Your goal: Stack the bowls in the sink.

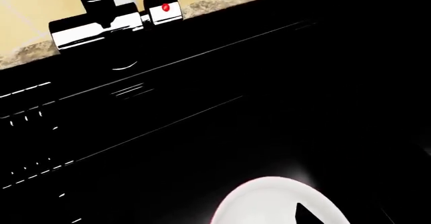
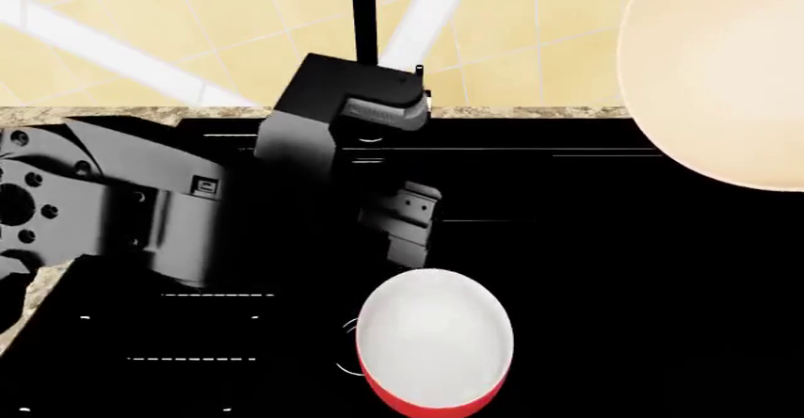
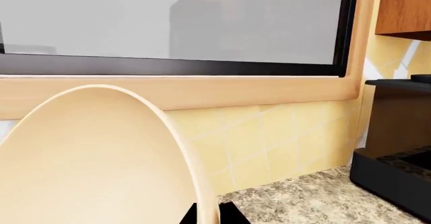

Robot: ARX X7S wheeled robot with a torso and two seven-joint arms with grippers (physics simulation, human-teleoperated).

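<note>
Beige bowl (image 3: 88, 158) rim sits clamped in right pincer (image 3: 207, 215); left pincer's state cannot be told.

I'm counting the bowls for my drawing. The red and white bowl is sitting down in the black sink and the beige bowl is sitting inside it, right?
Not quite. The red and white bowl is in the black sink, but nothing sits inside it. The head view shows the beige bowl up high at the right, and the right wrist view shows the right gripper gripping its rim.

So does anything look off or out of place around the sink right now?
Only the beige bowl: it is up in the air, standing on edge with its rim pinched in the right gripper. The red-and-white bowl sits upright in the sink. No spills or damage show.
</note>
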